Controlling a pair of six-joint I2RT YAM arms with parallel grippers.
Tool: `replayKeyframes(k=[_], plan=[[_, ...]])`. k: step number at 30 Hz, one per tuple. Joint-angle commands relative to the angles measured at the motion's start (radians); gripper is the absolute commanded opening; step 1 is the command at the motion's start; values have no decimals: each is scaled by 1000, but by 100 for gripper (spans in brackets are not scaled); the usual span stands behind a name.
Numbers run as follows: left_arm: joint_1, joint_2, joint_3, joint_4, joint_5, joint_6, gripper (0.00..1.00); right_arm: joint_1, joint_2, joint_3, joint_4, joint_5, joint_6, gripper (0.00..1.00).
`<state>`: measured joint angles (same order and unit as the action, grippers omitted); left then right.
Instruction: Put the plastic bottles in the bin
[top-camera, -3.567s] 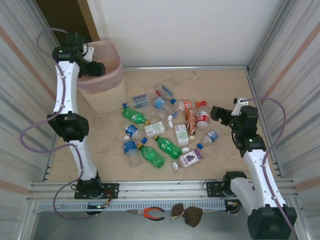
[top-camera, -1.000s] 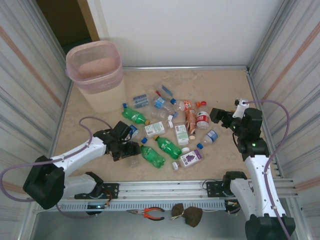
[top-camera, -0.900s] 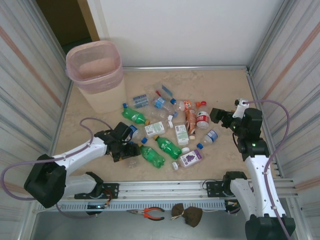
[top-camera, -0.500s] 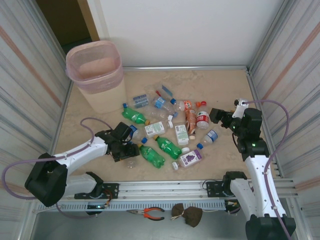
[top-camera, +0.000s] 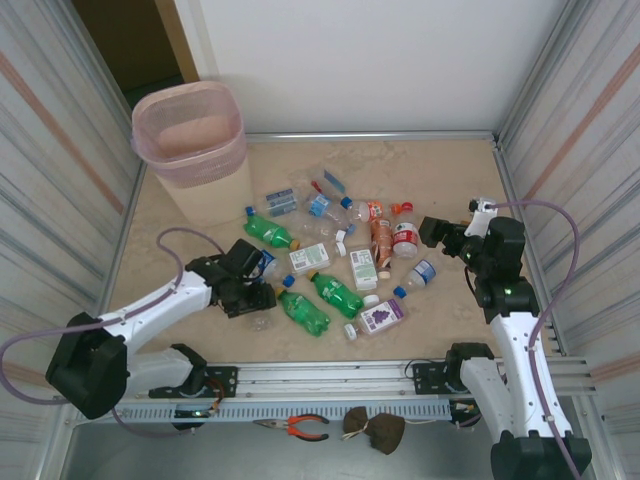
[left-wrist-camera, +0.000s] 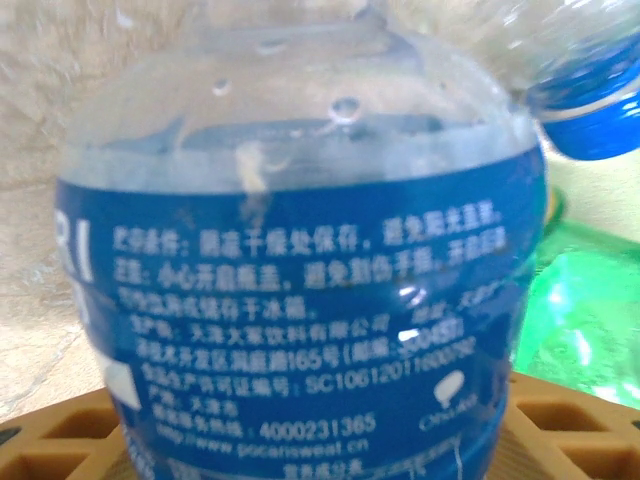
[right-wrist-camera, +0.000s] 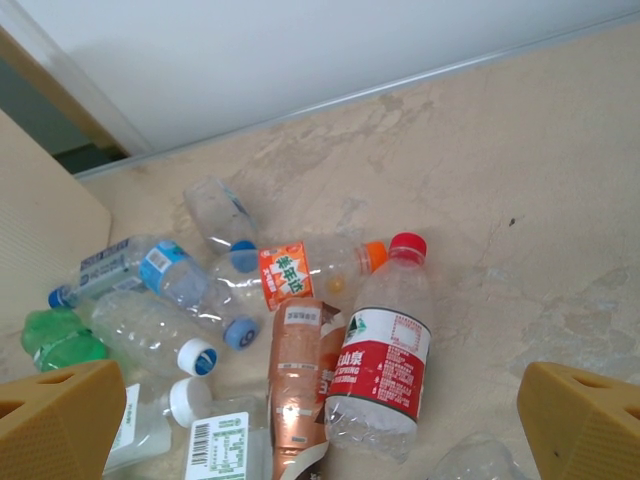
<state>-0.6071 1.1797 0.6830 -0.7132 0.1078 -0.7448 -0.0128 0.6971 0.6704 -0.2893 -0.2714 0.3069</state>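
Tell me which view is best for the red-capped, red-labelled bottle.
Right wrist: the red-labelled bottle lies whole in frame, red cap to base, label large and sharp. Top external has it small, label a red blur, beside the brown-labelled bottle. Left wrist is up against a blue-labelled water bottle.

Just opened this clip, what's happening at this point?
One of two robot arms is working on moving plastic bottles from a table into the bin at its far left corner. The left gripper is low at the left edge of the scattered bottles, with a blue-labelled water bottle between its fingers; whether it grips firmly is unclear. The right gripper hangs open over the right side of the bottles, holding nothing.
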Motion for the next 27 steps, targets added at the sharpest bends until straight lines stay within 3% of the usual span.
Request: replayKeyframes(k=[1,10,27], plan=[[16,-42,83,-85,-45,56,62,5,-17,16,-13,-21,12,99],[85,-74,316,-153,-57,200,62,5,-44,35,-54,-2,26,99],[194,11,805,-119,-127,498,62,8,-11,122,-112,46,44,99]])
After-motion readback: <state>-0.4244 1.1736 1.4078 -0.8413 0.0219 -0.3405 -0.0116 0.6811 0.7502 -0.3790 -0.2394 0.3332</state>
